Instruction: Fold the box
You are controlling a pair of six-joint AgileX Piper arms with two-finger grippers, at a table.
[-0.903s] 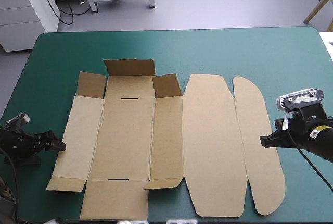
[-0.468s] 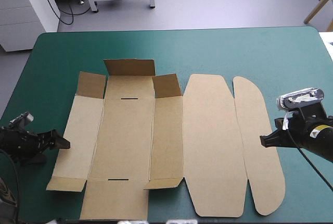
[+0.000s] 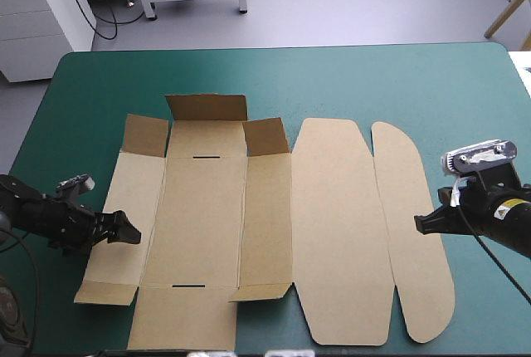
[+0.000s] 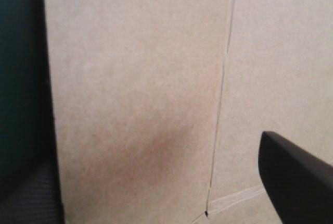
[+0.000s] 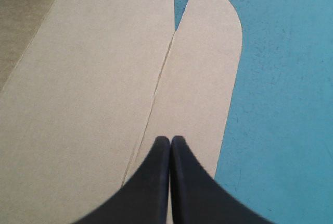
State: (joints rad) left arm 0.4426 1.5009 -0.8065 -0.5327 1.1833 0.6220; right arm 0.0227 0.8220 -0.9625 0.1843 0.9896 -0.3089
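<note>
Box [image 3: 332, 224] lies flat and unfolded on the teal-green cover [image 3: 373, 75], mid-table, between the two grippers. Left gripper [image 3: 129, 232] is low over the box's left side panel [image 3: 124, 191], pointing toward the base panel [image 3: 199, 224]. Its black fingers [image 4: 296, 182] stand apart with nothing gripped and bare brown board under them. A crease line [image 4: 221, 104] runs ahead of the gap between them, and a dark strip of cover shows beside one finger, past the panel's outer edge. Whether the tips touch the board, can't tell.

Right gripper [image 3: 421, 224] sits at the outer edge of the rounded tuck flap [image 3: 411, 224], pointing at the box. Its fingers [image 5: 151, 182] are pressed together in one point and hold nothing. The tuck flap stretches ahead of them, with the wide lid panel [image 5: 88, 94] beside it, both flat on the cover. Contact with the flap: can't tell.

Beyond the left gripper, the far end flap [image 3: 207, 108] is raised, and the two corner tabs [image 3: 145, 134] [image 3: 265, 136] flanking it tilt up a little. The near corner tabs [image 3: 104, 293] also lift slightly. Two dark slots [image 3: 207, 157] are cut in the base panel.
</note>
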